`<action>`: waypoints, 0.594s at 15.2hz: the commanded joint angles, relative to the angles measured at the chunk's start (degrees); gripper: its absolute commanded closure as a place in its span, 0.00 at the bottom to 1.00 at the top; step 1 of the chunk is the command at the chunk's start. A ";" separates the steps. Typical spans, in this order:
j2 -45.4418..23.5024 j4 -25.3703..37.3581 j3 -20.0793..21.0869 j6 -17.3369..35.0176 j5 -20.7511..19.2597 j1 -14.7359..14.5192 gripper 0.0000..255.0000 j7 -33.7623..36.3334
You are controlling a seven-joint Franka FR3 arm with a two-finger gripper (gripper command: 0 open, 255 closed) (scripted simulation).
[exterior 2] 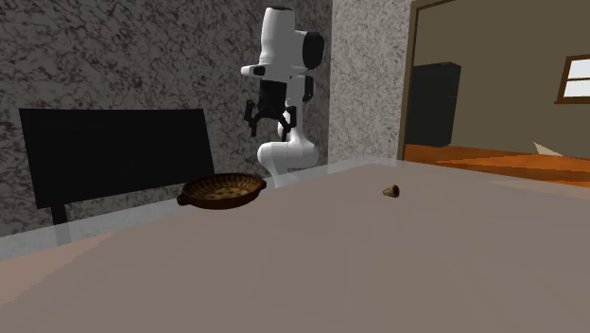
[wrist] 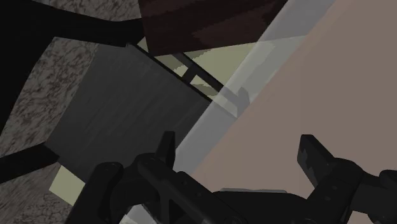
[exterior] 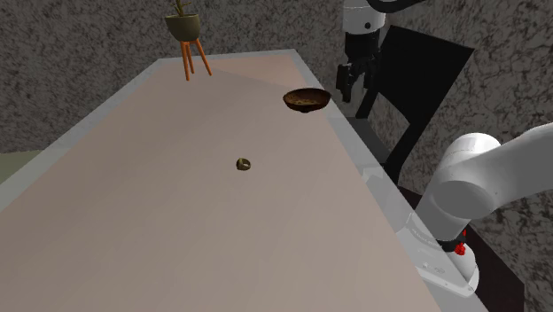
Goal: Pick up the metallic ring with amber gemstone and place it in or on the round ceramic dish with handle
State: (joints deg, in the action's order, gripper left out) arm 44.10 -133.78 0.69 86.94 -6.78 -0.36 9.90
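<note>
The ring [exterior: 244, 164] is a small dull-metal piece with an amber stone, lying alone near the middle of the pale table [exterior: 133, 230]; across the table it appears as the ring [exterior 2: 391, 191]. The dish [exterior: 307, 99] is a shallow brown round bowl near the table's far edge on the shoulder view's right, seen with a small side handle as the dish [exterior 2: 223, 190]. My gripper [exterior: 346, 91] hangs open and empty, high up just beyond that edge and behind the dish. The gripper [exterior 2: 270, 131] points downward. The gripper [wrist: 240, 153] looks down on the table's edge [wrist: 219, 111].
A potted plant on orange legs [exterior: 188, 40] stands at the table's far end. A black panel [exterior 2: 113, 151] stands behind the dish against the speckled wall. The arm's base [exterior: 461, 186] sits beside the table's near right edge. A doorway [exterior 2: 492, 95] opens at the second exterior view's right.
</note>
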 commanded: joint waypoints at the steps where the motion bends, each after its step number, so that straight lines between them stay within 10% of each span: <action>1: 0.00 0.00 0.00 0.00 0.00 0.00 0.00 0.00; 9: -5.96 -0.32 6.99 8.39 6.46 -3.99 0.00 7.10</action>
State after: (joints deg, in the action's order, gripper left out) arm 39.47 -134.35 6.81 93.90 -1.04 -3.92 16.14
